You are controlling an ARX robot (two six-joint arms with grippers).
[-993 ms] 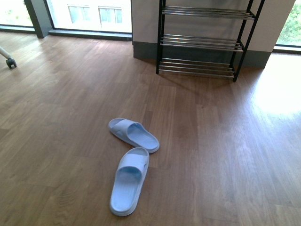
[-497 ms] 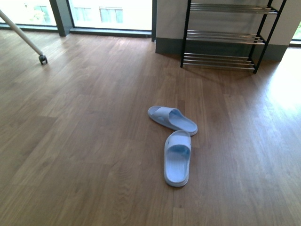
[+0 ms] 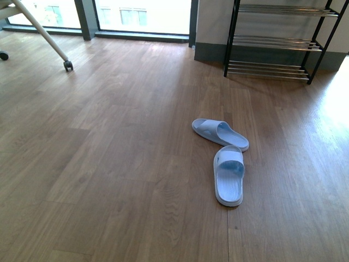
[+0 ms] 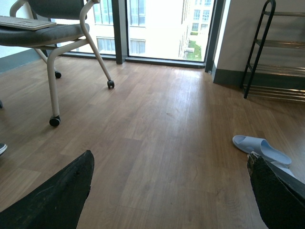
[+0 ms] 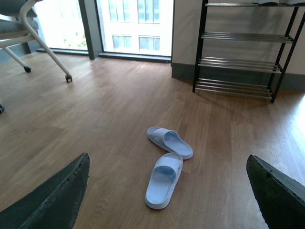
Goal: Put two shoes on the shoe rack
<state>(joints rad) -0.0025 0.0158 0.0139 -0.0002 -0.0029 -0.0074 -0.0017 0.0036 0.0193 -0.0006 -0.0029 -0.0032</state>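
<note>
Two pale blue slide slippers lie on the wooden floor, the near one's toe close to the far one's heel. The far slipper lies crosswise and the near slipper points towards the rack. The shoe rack, a black frame with chrome rods, stands against the far wall. Neither arm shows in the front view. My left gripper is open above bare floor, with the far slipper beside its finger. My right gripper is open, and both slippers lie on the floor between its fingers. The rack stands beyond them.
A wheeled chair stands to the left by the windows, and its leg and castor show in the front view. A grey wall skirting runs behind the rack. Wooden floor stretches between the slippers and the rack.
The front view has swung left: slippers and rack now sit further right in the picture, and more of the chair leg has come into view at the left. The slippers lie as before.
</note>
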